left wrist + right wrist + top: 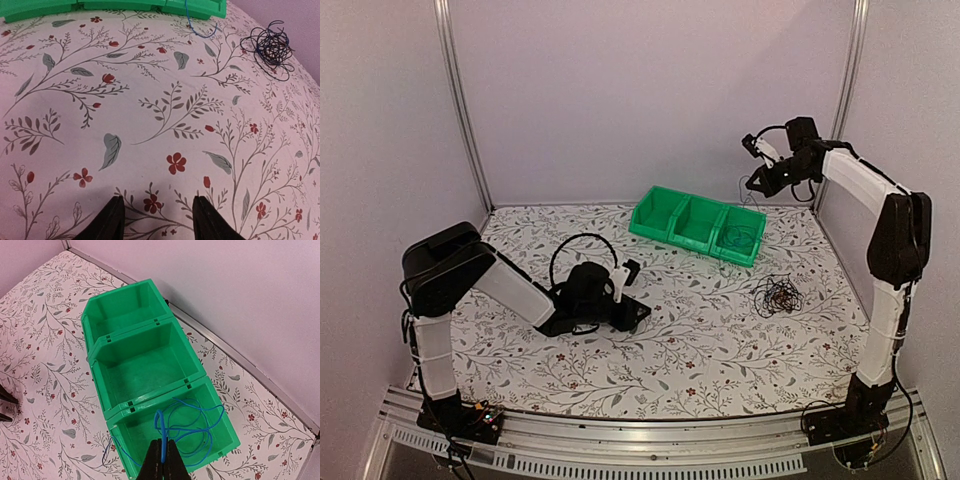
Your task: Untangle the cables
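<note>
A thin blue cable lies in loops inside the end compartment of the green bin. My right gripper is shut on a bend of it, high above that compartment. One end of the blue cable hangs over the bin's wall onto the table. A tangle of dark cables sits on the table in front of the bin, at the upper right in the left wrist view. My left gripper rests low over the floral cloth at mid-table, open, with nothing between its fingers, far from the tangle.
The green bin has three compartments in a row at the back of the table; the two left ones hold nothing. Pale walls and metal posts close in the table on three sides. A thick black hose loops off the left arm.
</note>
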